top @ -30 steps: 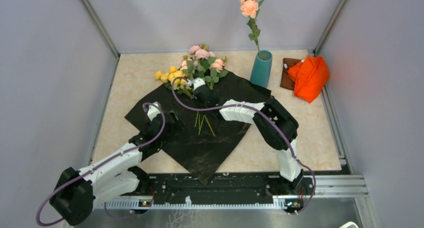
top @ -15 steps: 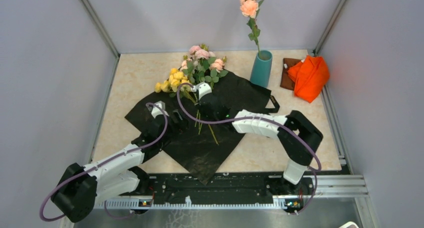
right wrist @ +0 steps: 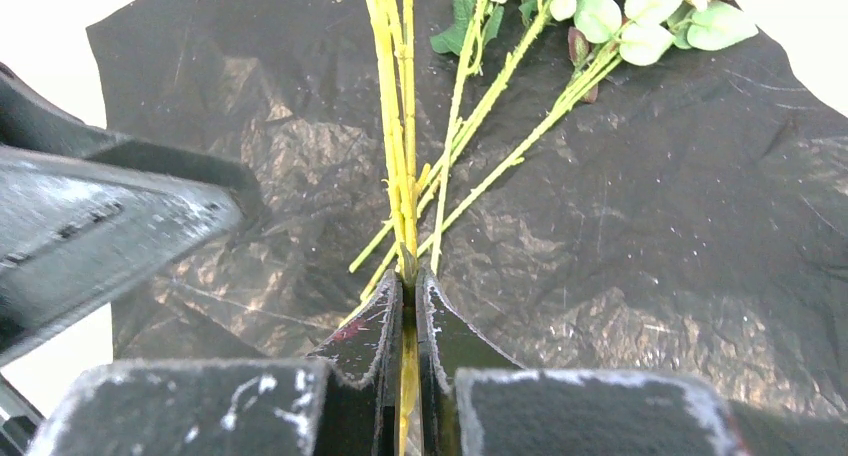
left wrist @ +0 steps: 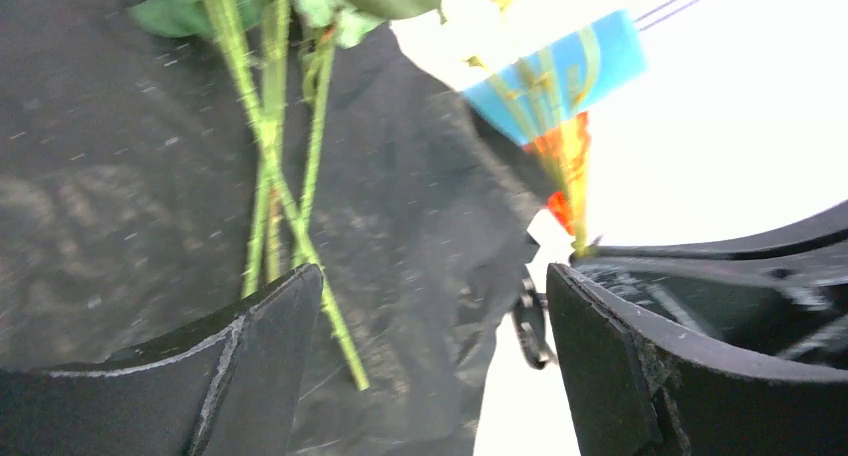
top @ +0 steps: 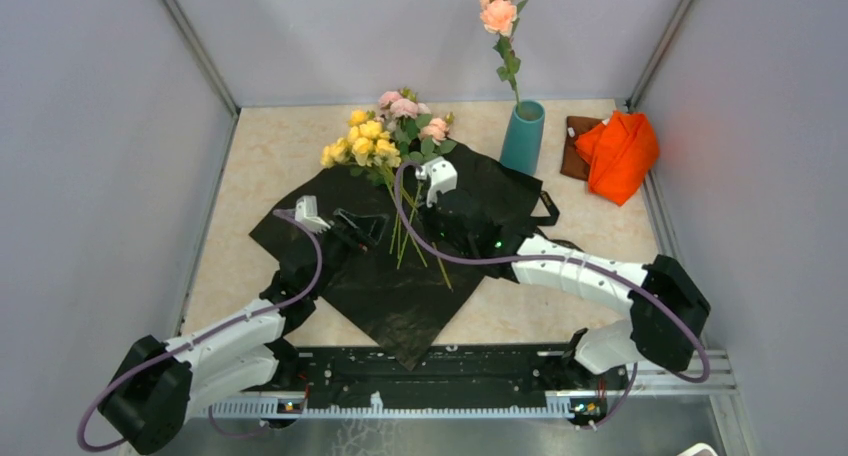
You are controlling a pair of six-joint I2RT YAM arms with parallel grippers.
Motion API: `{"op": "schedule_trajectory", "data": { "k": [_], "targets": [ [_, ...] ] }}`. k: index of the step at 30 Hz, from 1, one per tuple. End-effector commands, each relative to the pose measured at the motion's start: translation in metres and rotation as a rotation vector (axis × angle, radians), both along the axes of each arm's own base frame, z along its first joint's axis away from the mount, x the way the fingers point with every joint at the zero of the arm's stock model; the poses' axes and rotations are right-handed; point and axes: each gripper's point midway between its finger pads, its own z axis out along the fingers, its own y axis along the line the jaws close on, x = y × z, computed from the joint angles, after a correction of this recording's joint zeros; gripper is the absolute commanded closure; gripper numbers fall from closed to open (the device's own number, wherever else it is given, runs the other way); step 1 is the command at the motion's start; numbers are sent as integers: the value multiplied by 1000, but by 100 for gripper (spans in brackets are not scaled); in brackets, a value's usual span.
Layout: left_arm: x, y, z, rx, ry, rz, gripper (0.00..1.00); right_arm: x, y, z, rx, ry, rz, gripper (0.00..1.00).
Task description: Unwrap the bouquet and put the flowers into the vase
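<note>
- Flowers (top: 385, 136): pink roses and yellow blossoms on thin green stems, unwrapped. The pink roses lie on the spread black wrapping sheet (top: 400, 296) on the desk (top: 260, 166), heads toward the far edge.
- Vase (top: 522, 136): teal, upright beside the sheet's far right corner, holding one tall peach rose stem (top: 498, 16).
- Right fingers (right wrist: 390, 311): clamped tight on a few yellow-green stems, low on their length.
- Left fingers (left wrist: 265, 336): spread wide, gripping nothing; loose stems lie just beyond their tips.
</note>
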Motion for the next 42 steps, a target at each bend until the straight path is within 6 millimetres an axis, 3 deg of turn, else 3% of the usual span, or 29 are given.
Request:
{"op": "schedule_trajectory", "data": {
  "k": [1, 5, 10, 13, 16, 19, 24, 33, 38, 42],
  "targets": [
    [-6, -21, 79, -216, -202, -115, 11, -7, -9, 36, 101, -53, -10, 100],
    [-6, -38, 98, -262, -234, -192, 11, -15, -13, 40, 126, -51, -1, 100],
    [-4, -66, 102, -323, -230, -311, 14, -23, -7, 37, 111, -51, 7, 100],
    [-1, -75, 100, -358, -224, -343, 22, -27, -5, 36, 105, -49, 15, 100],
    [2, -78, 96, -366, -215, -345, 40, -29, -5, 35, 99, -47, 14, 100],
    [6, -74, 94, -352, -209, -312, 70, -29, -8, 33, 86, -48, 1, 100],
    [13, -64, 100, -271, -223, -244, 100, -31, -9, 31, 92, -42, 5, 100],
    [7, -75, 115, -209, -294, -324, 100, -36, -5, 29, 97, -29, 35, 100],
    [6, -92, 109, -78, -290, -421, 100, -33, -11, 44, 80, -64, 18, 65],
    [1, -99, 103, 15, -315, -487, 100, -31, -12, 53, 58, -80, 19, 57]
  ]
}}
